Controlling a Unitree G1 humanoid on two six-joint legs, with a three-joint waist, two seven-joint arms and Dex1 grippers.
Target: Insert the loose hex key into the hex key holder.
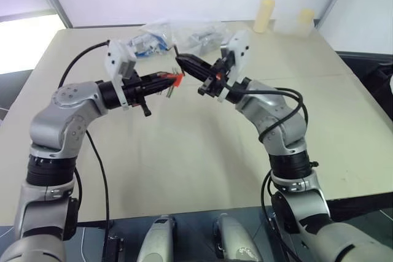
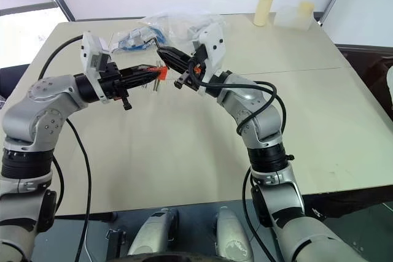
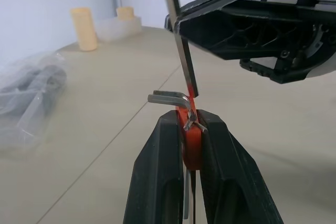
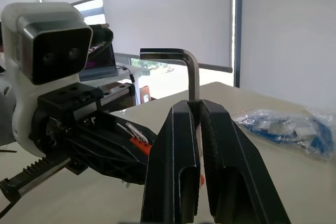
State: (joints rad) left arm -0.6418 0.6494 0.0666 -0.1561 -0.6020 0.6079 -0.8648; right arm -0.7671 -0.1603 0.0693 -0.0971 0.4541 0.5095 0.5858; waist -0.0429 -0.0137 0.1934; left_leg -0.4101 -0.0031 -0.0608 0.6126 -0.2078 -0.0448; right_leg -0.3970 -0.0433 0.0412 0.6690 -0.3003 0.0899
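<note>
Now loose hex key touching hex key holder

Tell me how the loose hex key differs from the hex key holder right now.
The loose hex key is a bare grey metal L; the hex key holder is a red-orange block with small keys sticking out. The right gripper holds the key upright; the left gripper clamps the holder. Both are held above the table, the key's lower end at the holder.

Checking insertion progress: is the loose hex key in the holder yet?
Cannot tell: the loose hex key reaches the hex key holder, but seating is unclear.
</note>
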